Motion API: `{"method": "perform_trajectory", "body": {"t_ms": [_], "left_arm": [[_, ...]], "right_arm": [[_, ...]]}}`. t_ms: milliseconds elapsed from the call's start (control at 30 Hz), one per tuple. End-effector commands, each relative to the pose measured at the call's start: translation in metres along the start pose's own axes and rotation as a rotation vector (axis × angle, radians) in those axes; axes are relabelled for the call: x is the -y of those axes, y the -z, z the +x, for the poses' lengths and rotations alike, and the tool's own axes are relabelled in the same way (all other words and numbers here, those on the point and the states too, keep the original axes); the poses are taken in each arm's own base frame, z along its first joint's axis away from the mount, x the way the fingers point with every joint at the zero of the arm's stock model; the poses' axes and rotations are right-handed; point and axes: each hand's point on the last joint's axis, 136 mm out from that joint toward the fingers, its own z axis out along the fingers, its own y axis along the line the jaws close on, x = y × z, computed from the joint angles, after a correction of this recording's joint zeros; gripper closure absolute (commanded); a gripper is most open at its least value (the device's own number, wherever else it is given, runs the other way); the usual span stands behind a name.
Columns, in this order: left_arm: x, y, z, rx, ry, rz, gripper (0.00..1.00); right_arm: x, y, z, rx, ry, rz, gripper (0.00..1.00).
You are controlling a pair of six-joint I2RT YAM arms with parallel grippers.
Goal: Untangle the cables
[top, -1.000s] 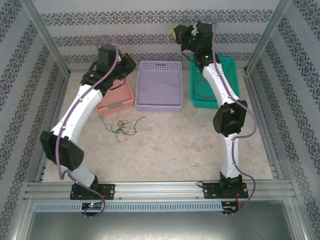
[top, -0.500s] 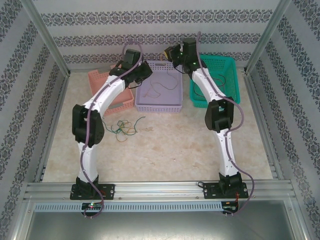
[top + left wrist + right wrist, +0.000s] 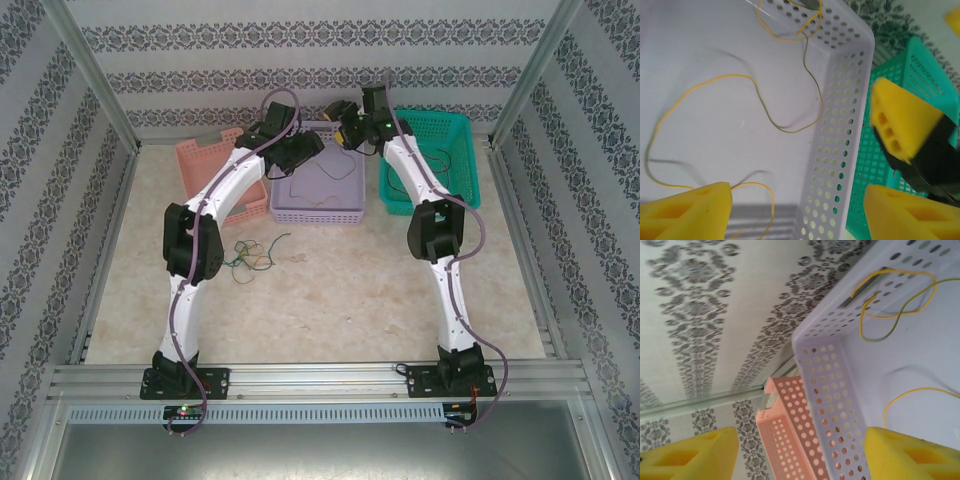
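Note:
A thin yellow-green cable (image 3: 740, 80) lies loose in curls on the floor of the lilac basket (image 3: 318, 218); the right wrist view shows the same cable (image 3: 895, 300) in that basket (image 3: 830, 390). My left gripper (image 3: 305, 150) hovers over the basket's left back part. It is open (image 3: 797, 215), with nothing between its yellow pads (image 3: 685, 212). My right gripper (image 3: 345, 128) is above the basket's back rim, also open (image 3: 800, 455) and holding nothing. A tangle of green, yellowish and dark cables (image 3: 245, 255) lies on the table in front of the baskets.
A pink basket (image 3: 205, 160) stands left of the lilac one. To the right is a green basket (image 3: 445, 125) with a dark cable (image 3: 450, 165) in it. The two grippers are close together, and the right one's yellow finger (image 3: 900, 120) shows in the left wrist view.
Both grippers came down to above the lilac basket. They opened there, and the yellow-green cable they carried now lies in the lilac basket.

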Motion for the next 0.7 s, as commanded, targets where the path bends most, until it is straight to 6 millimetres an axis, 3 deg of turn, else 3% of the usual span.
{"method": "perform_trajectory", "body": {"t_ms": [0,100,200,333,400,533,667], "left_arm": [[0.010,0.076,-0.023,0.135,0.034,-0.051,0.30],[-0.016,0.110,-0.020,0.148,0.066,-0.148,0.32],[-0.050,0.141,-0.005,0.130,0.122,-0.205,0.34],[-0.116,0.169,0.035,0.056,0.176,-0.315,0.34],[-0.147,0.173,0.060,0.012,0.187,-0.351,0.35],[-0.194,0.153,0.111,-0.111,0.193,-0.373,0.34],[-0.214,0.134,0.121,-0.109,0.155,-0.383,0.32]], "right_arm": [[-0.066,0.065,0.000,0.052,0.132,-0.080,0.35],[-0.079,0.091,0.011,0.080,0.216,-0.069,0.39],[-0.076,0.111,0.037,0.089,0.329,-0.026,0.46],[-0.052,0.125,0.112,0.037,0.502,0.022,0.52],[-0.020,0.120,0.165,-0.053,0.550,0.062,0.55],[0.047,0.112,0.256,-0.243,0.562,0.130,0.61],[0.075,0.112,0.309,-0.365,0.611,0.112,0.61]]}}
